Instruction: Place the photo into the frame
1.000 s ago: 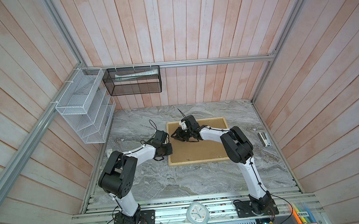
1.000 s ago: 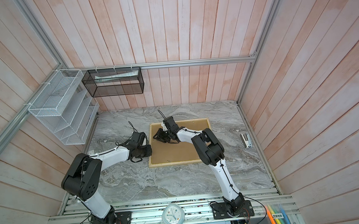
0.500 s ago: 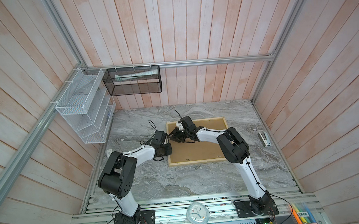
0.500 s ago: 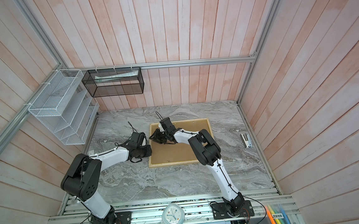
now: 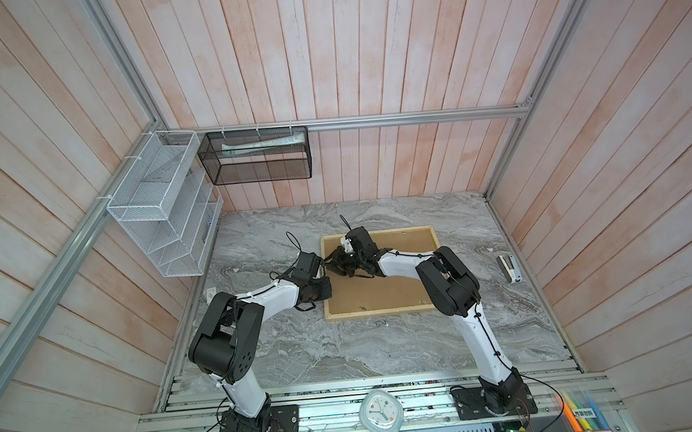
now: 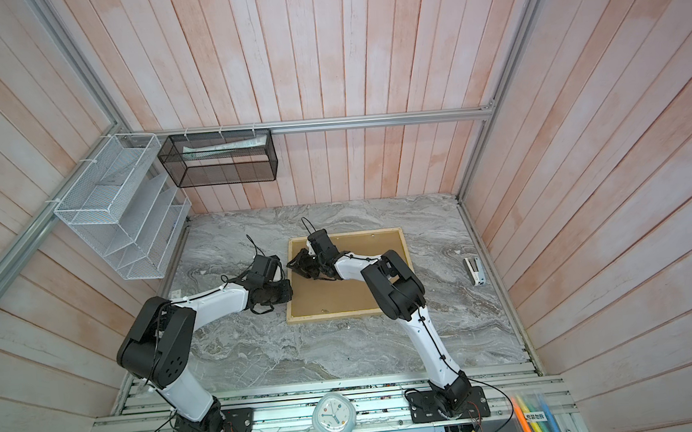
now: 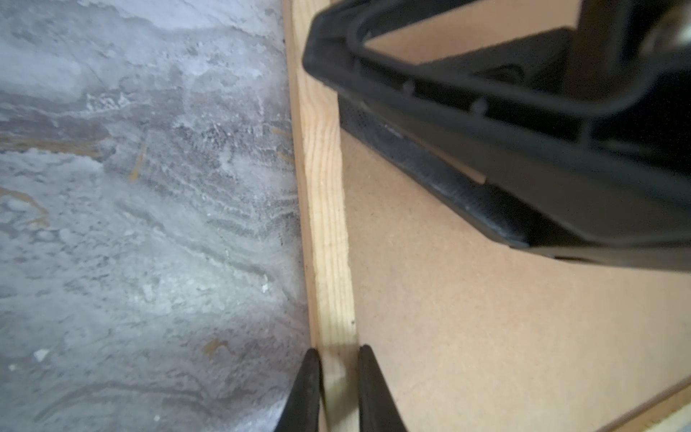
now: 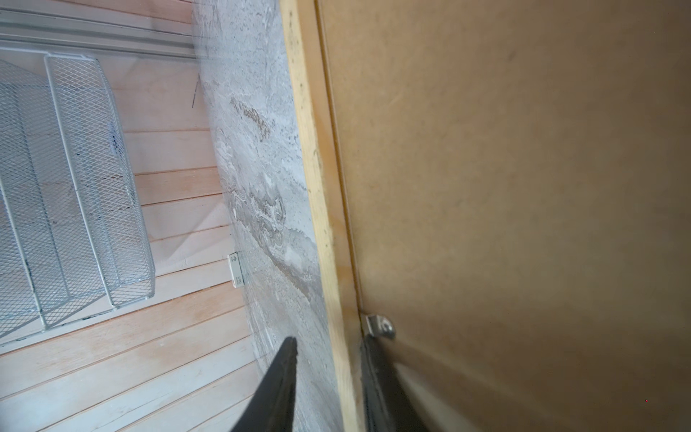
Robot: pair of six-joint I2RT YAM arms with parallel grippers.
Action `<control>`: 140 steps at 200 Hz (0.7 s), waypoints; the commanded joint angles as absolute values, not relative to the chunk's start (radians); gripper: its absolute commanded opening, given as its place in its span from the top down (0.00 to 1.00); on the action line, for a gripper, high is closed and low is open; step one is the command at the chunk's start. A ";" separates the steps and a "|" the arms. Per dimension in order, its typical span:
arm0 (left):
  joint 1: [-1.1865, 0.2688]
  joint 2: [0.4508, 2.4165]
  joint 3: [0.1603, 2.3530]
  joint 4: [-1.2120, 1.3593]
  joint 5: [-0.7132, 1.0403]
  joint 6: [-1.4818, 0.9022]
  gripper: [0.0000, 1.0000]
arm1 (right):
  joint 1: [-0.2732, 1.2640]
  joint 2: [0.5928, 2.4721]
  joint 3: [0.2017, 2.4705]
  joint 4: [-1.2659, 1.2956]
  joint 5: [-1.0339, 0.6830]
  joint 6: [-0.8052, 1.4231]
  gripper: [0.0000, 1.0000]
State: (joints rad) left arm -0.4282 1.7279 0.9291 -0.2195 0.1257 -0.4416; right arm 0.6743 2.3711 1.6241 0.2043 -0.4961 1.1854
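Photo: not seen in any view.

Both top views: one frame (image 5: 384, 311) lies flat on the marble table (image 5: 345, 350), back up, with one brown backing board (image 5: 383, 293) already seated in it. Judged near done; the print is presumably beneath, tabs perhaps left to turn. Left gripper (image 5: 326, 288) and right gripper (image 5: 330, 264), two in all, meet at its left rail.

Left wrist: left gripper (image 7: 338, 359) pinches that rail.

Right wrist: right gripper (image 8: 329, 341) is partly spread astride the rail, inner finger beside one metal tab (image 8: 381, 327).

Pink plank walls (image 5: 366, 57), one bearing a white wire rack (image 5: 160, 213), enclose a grey marbled tabletop (image 5: 345, 350).
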 commanded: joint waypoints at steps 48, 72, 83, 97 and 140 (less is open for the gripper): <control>-0.437 1.727 0.907 -0.262 0.176 -0.450 0.84 | 0.676 2.322 1.586 0.162 -0.428 1.029 0.71; -0.427 1.736 0.915 -0.260 0.168 -0.451 0.84 | 0.671 2.214 1.523 0.143 -0.373 0.948 0.71; -0.426 1.742 0.925 -0.264 0.160 -0.450 0.84 | 0.664 2.164 1.485 0.145 -0.349 0.922 0.71; -0.426 1.751 0.938 -0.267 0.156 -0.446 0.84 | 0.647 2.104 1.441 0.145 -0.324 0.899 0.71; -0.422 1.787 0.981 -0.273 0.146 -0.439 0.84 | 0.561 1.956 1.280 0.203 -0.298 0.908 0.71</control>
State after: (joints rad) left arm -0.4252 1.7374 0.9470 -0.2413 0.1234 -0.4496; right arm 0.6163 2.0125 1.3529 0.1677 -0.3378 0.9264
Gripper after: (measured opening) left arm 0.170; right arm 0.290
